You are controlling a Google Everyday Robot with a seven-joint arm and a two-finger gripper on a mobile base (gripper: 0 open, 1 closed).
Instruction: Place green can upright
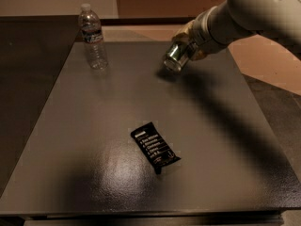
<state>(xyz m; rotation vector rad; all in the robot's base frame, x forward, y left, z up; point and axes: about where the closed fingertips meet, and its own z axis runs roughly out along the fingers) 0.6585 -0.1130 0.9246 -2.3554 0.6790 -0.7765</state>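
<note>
The green can [174,57] is held in my gripper [183,46] near the back edge of the dark table [84,126], just right of centre. The can is tilted, its shiny silver end facing down and toward the camera, and its dark body is mostly in view below the fingers. It hangs a little above the tabletop, with its shadow just below it. My gripper is shut on the can, and the pale arm reaches in from the upper right.
A clear plastic water bottle [92,37] stands upright at the table's far left. A flat black snack wrapper [154,146] lies near the middle front. The table's right edge runs close to the arm; tan floor lies beyond it.
</note>
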